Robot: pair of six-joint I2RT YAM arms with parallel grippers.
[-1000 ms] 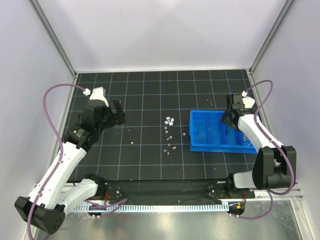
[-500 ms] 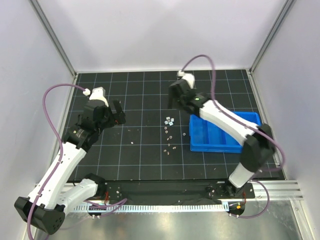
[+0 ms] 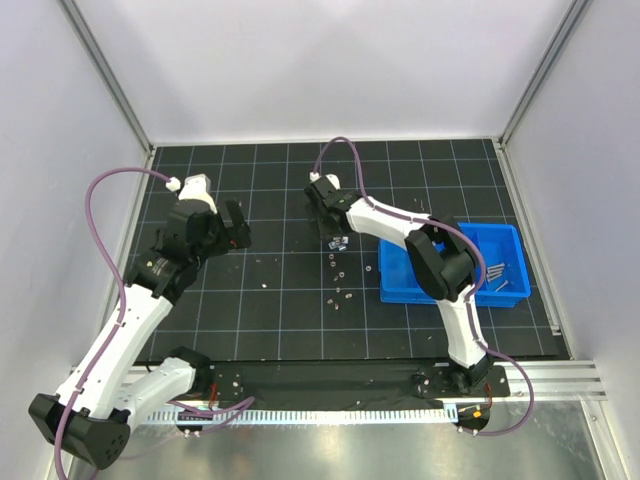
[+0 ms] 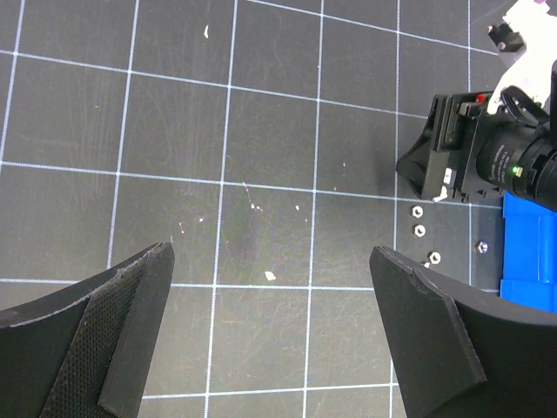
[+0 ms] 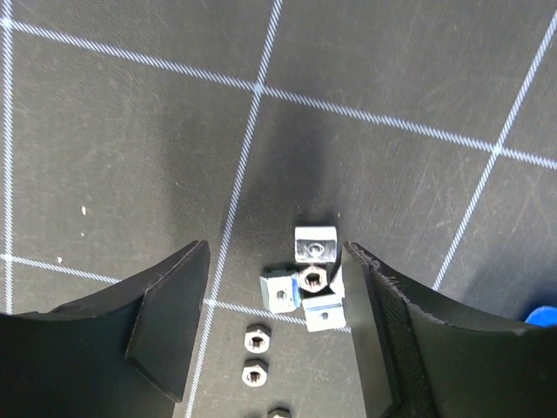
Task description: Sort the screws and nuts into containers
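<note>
The right claw hung spread wide over the black worktop ruled with white grid lines, gripping nothing. Right under its gap lay a tight cluster of pale silvery metal nuts, the squarish ones touching each other, with a few small hexagonal ones just nearer the camera. From above, that right arm reached across to the middle of the grid, its claw just beyond the same cluster, and more single nuts trailed in a loose line toward the near edge. The bright blue rectangular plastic tray sat to the right of the cluster, near it but apart. A few thin grey-silver metal screws lay inside toward its right end; I could not tell which compartment. The left claw hovered well off to the left, its black fingers standing far apart with only bare grid and pale specks between them, and the nuts and a corner of the tray showing off to one side.
</note>
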